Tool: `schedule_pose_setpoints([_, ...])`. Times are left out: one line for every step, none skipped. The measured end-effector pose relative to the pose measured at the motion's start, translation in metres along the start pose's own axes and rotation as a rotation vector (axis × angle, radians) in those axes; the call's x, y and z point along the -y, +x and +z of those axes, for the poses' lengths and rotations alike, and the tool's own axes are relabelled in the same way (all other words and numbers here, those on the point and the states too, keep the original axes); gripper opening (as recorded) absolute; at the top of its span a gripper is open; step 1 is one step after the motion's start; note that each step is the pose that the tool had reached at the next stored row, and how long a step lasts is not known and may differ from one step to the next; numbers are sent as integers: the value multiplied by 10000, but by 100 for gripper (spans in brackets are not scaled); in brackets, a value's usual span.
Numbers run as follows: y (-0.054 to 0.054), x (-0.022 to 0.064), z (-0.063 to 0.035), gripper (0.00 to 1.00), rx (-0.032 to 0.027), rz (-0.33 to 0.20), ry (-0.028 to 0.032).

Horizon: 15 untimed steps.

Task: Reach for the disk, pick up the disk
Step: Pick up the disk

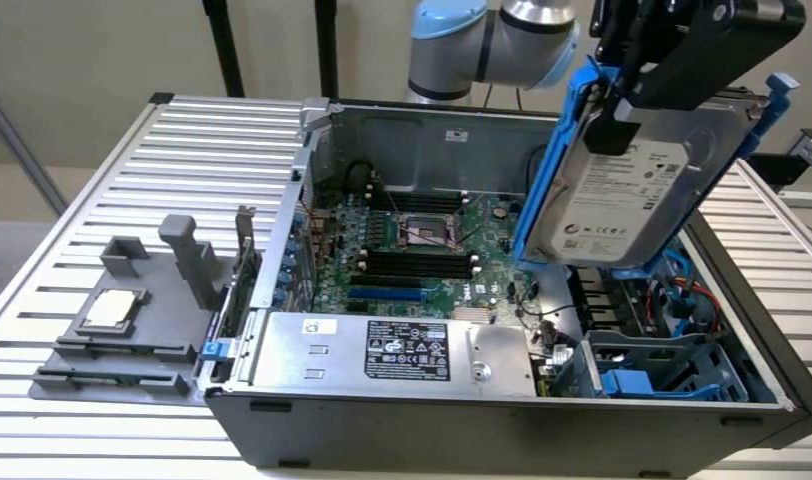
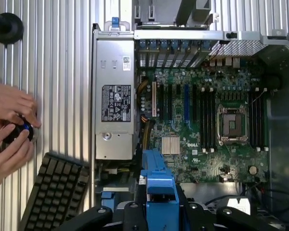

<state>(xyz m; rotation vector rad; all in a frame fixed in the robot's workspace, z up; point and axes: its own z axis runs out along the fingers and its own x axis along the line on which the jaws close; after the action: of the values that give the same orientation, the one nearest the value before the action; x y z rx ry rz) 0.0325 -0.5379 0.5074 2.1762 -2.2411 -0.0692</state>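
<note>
Ribbed aluminium bench (image 1: 86, 200) carries an open desktop PC case (image 1: 513, 420) lying on its side, motherboard (image 1: 420, 250) exposed with the empty CPU socket (image 1: 430, 232) near the middle. Disk (image 1: 620, 200) is off the bench and out of the case: lifted in the air above the drive-bay end of the chassis, on the exterior view's right, hanging tilted, label side facing the camera, blue bracket frame (image 1: 566, 150) running along its edges. Claw (image 1: 646, 70) is clamped on the disk from above, black fingers closed on the upper end of the drive and frame, arm's silver-blue shoulder joint (image 1: 493, 40) in the background. In the wrist view the claw (image 2: 159, 211) sits over the blue bracket frame (image 2: 156, 178), frame held between the black fingers (image 2: 130, 214), motherboard (image 2: 207, 125) and power supply box with black label (image 2: 114, 110) well below. Blue drive cages (image 1: 646, 375) in the case sit under the lifted disk, apart from it. On the exterior view's left, a grey fixture tray (image 1: 113, 340) on the bench holds a small square silver CPU chip (image 1: 113, 308). Wrist view also catches a person's hands (image 2: 9, 130) on a small black-and-blue device (image 2: 23, 131) beside the case, and a black keyboard (image 2: 55, 190) near them.
</note>
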Motion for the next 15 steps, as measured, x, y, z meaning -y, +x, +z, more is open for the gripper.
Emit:
schedule_pose_setpoints([18,34,-2,33,-1,1,2])
schedule_pose_setpoints([36,68,-3,33,-2,1,3])
schedule_pose_setpoints([55,105,-4,33,-1,0,5])
schedule_pose_setpoints([73,140,-5,33,0,0,6])
schedule_pose_setpoints([91,175,-7,33,-1,0,8])
schedule_pose_setpoints([109,208,-8,33,0,1,9])
schedule_pose_setpoints([127,242,-9,33,-1,0,11])
schedule_pose_setpoints([144,277,-11,33,0,0,12])
schedule_pose_setpoints([163,314,-12,33,0,0,14])
schedule_pose_setpoints([181,348,-13,33,-1,0,15])
schedule_pose_setpoints([197,382,-14,33,0,0,16])
schedule_pose_setpoints([212,415,-14,33,0,0,18])
schedule_pose_setpoints([225,447,-15,33,0,0,19])
schedule_pose_setpoints([238,481,-14,33,-1,-1,20])
schedule_pose_setpoints([249,513,-13,33,-1,-1,21])
